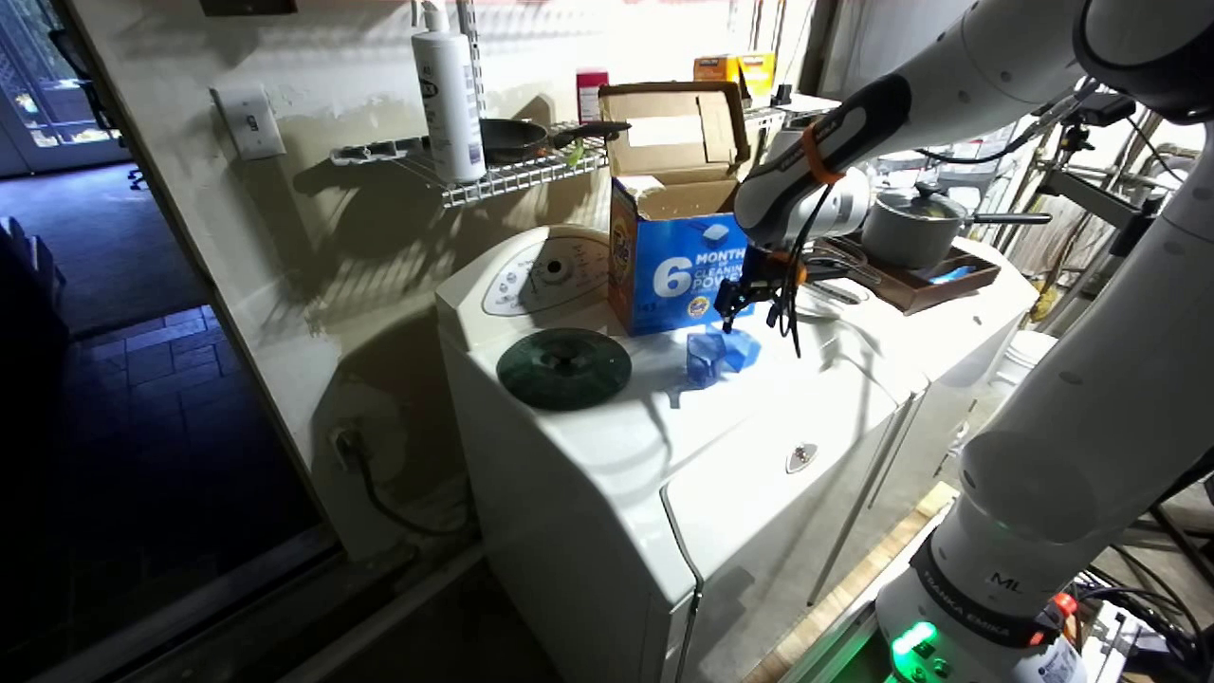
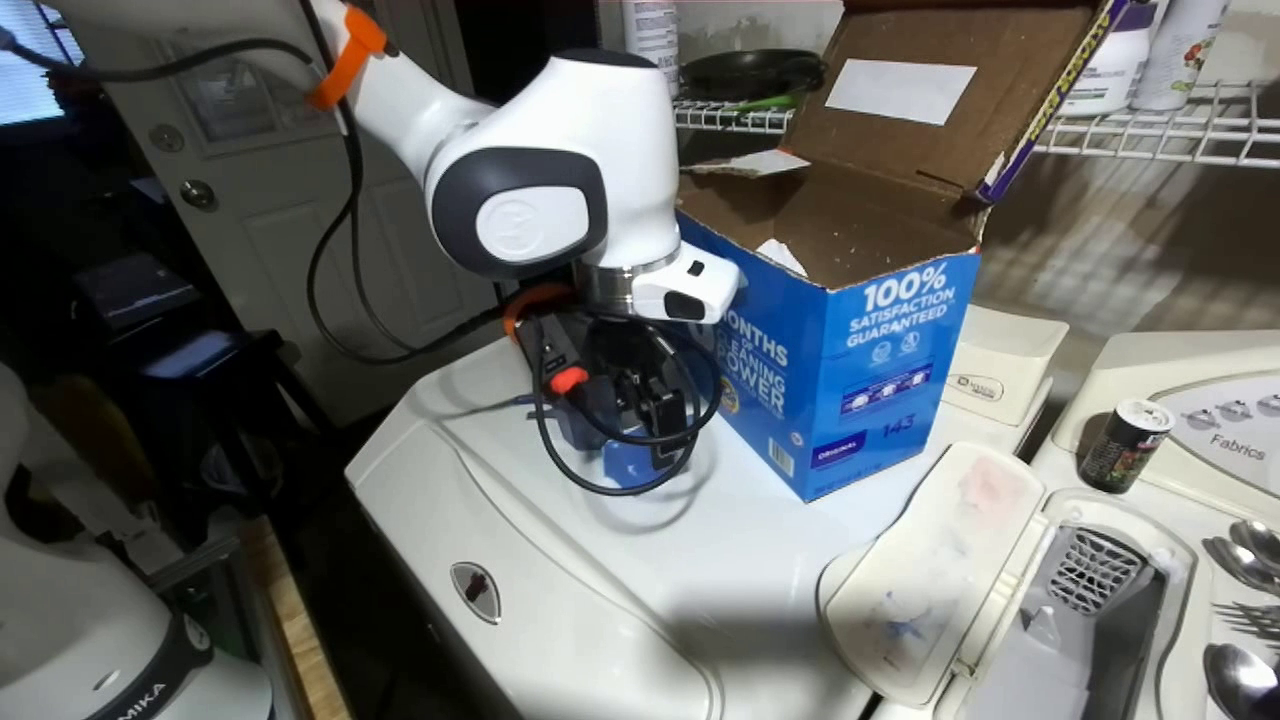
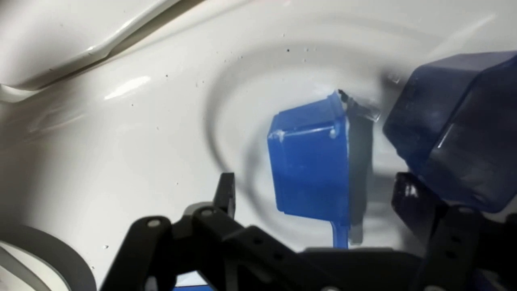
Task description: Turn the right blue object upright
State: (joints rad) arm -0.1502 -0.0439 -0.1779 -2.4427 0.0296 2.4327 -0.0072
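Note:
The right blue object (image 3: 311,165) is a small bright-blue cup with a short handle. In the wrist view it lies on its side on the white machine top, rim toward the right, handle toward the palm. It also shows in both exterior views (image 1: 740,350) (image 2: 630,462). A near-identical, darker-looking blue cup (image 3: 460,129) stands beside it, also seen in an exterior view (image 1: 704,360). My gripper (image 3: 317,194) is open above the right blue object, a finger on each side with gaps. The right-hand finger overlaps the darker cup in view; I cannot tell if they touch.
The large blue box (image 1: 678,270) stands close behind the gripper. A dark-green disc (image 1: 564,368) lies at one end of the machine top (image 1: 607,446). A tray with a pot (image 1: 915,232) stands toward the other end. A loose cable (image 2: 545,440) loops around the gripper.

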